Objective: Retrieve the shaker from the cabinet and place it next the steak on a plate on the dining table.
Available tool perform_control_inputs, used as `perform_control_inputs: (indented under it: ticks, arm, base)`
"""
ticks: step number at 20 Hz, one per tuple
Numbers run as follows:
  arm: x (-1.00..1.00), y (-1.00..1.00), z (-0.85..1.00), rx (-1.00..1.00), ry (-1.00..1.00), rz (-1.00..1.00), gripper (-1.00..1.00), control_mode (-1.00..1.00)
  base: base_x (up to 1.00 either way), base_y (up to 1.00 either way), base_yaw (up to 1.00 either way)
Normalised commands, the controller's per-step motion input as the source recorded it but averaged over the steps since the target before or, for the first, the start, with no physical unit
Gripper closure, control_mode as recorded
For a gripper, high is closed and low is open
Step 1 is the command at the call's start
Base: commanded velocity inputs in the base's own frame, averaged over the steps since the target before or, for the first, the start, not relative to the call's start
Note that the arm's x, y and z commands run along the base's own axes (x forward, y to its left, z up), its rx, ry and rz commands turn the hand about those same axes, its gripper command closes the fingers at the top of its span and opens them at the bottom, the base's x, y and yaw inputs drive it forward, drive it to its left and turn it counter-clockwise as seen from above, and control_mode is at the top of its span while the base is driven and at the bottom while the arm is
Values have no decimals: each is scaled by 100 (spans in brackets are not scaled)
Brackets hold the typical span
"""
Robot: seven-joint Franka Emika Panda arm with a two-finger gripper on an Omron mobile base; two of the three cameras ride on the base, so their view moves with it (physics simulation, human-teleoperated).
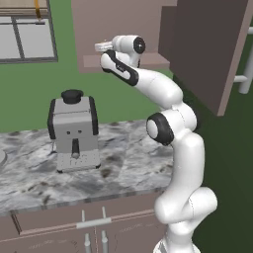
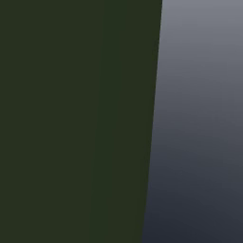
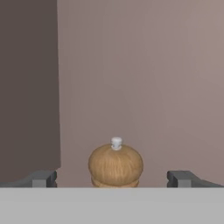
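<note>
Early stage. Gripper (image 3: pixel 112 178) spread wide, grasping nothing, inside cabinet (image 3: pixel 153 78). Shaker (image 3: pixel 115 165) upright between fingertips (image 3: pixel 41 178) at 6 o'clock, untouched. Left, by my judgement: grasp, lift out, carry to plate.

1. A rendered home kitchen.
2. Marble-veined counter (image 1: pixel 123 173) over low drawer cabinets (image 1: pixel 89 227) with metal handles.
3. Grey coffee machine (image 1: pixel 74 131) standing on the counter.
4. Mauve wall cabinet (image 1: pixel 207 49) above, window (image 1: pixel 27 34) at left, green walls.
</note>
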Motion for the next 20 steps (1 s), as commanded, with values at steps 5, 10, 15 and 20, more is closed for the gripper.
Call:
perform_control_inputs:
  ticks: [5,10,15,20]
  arm:
    - [13,0,-13,0,5,1,-100,-100]
    - [11,0,-8,1,2,1,-100,-100]
    - [8,8,0,0,0,1,-100,-100]
    - [8,2,0,0,0,1,-100,-100]
  base:
    - [0,0,0]
    - [0,0,0]
    - [0,0,0]
    - [0,0,0]
